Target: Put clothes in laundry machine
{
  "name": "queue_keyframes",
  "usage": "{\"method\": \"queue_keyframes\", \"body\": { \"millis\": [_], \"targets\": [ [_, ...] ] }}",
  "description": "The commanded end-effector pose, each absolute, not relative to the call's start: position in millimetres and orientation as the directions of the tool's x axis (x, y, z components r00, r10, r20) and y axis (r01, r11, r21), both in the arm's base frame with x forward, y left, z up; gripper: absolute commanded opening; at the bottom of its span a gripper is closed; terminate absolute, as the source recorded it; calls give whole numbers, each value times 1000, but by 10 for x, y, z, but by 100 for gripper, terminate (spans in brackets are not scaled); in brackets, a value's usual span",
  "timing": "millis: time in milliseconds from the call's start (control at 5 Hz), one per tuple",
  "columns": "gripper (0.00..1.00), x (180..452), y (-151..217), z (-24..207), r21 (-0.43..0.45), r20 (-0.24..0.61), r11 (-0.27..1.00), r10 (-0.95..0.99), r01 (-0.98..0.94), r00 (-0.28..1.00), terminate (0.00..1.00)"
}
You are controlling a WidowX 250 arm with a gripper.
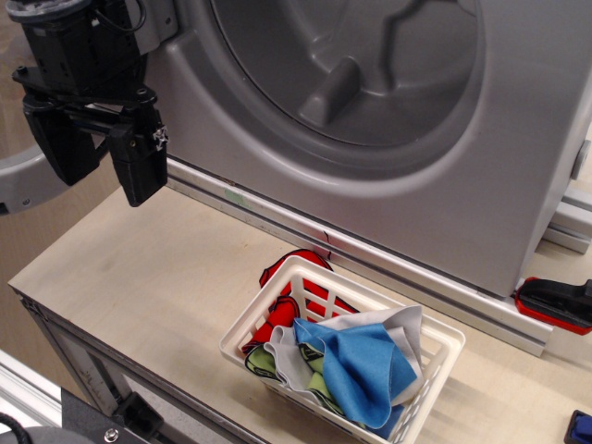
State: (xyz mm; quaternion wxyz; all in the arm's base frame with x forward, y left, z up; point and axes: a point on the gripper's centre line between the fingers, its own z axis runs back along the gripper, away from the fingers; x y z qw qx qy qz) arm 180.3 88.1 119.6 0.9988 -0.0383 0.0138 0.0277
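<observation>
The clothes lie in a white slatted basket on the wooden table: a bright blue cloth on top, a pale grey one under it, a lime green piece and a red one with black edging at the basket's left. The silver-grey laundry machine stands behind, its round drum mouth open with grey paddles showing. My gripper hangs at the upper left, above the table's left end and well away from the basket. Its black fingers are apart with nothing between them.
The wooden table has its front edge running along the lower left. A metal rail runs along the machine's base. A red and black object lies at the right, and the round door's edge shows at far left.
</observation>
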Motion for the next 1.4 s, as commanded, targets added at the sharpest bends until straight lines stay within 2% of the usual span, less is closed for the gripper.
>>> {"method": "queue_keyframes", "body": {
  "millis": [0, 200, 400, 600, 1000, 1200],
  "targets": [
    [100, 1803, 881, 1196, -76, -30, 996, 54, -56, 998, 0],
    [100, 1840, 632, 1034, -119, 29, 981, 159, -155, 987, 0],
    [100, 1869, 333, 798, -151, 34, 968, 207, -199, 978, 0],
    [100, 2017, 81, 618, -230, 64, 946, 250, -230, 966, 0],
    [100, 2237, -187, 307, -299, 27, 895, 353, -330, 935, 0],
    [100, 2296, -263, 147, -301, -7, 880, 382, -366, 924, 0]
  ]
}}
